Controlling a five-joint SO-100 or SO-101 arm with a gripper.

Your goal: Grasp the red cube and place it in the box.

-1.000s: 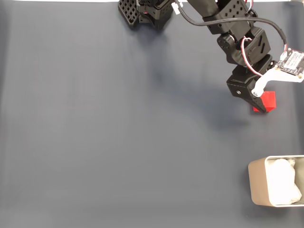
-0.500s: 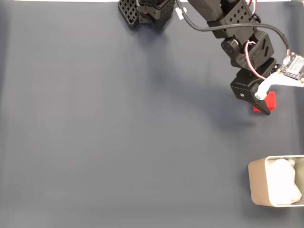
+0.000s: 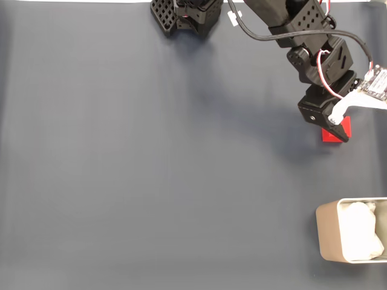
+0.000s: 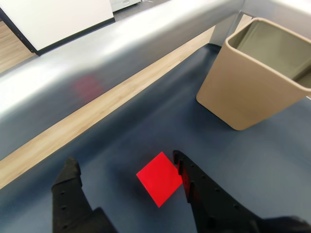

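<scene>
In the fixed view, the left and middle of the dark blue mat (image 3: 121,151) lay bare. At the top, left of centre, stood a separate black part (image 3: 184,15), and from the top edge right of centre the black arm (image 3: 302,36) reached right and down across the mat. Its gripper (image 3: 338,130) was low over the red cube (image 3: 335,132), which sat on the mat near the right edge, partly covered by the black finger. A white bracket with a small circuit board (image 3: 376,81) stuck out to the right of the wrist. Well below the cube, in the lower right corner, stood the beige box (image 3: 326,235) with white padding (image 3: 360,238) inside it.

In the wrist view, the left finger (image 4: 68,189) was apart from the cube, with bare mat between them. The red cube (image 4: 159,178) lay between the two fingers on the mat, turned so one corner pointed forward. The right finger (image 4: 194,187) was touching or just beside the cube's right edge. The jaws stood wide apart, not yet closed on the cube. Farther right and beyond, the box (image 4: 243,92) stood well apart from the cube, its opening tilted toward the upper right of that view.
</scene>
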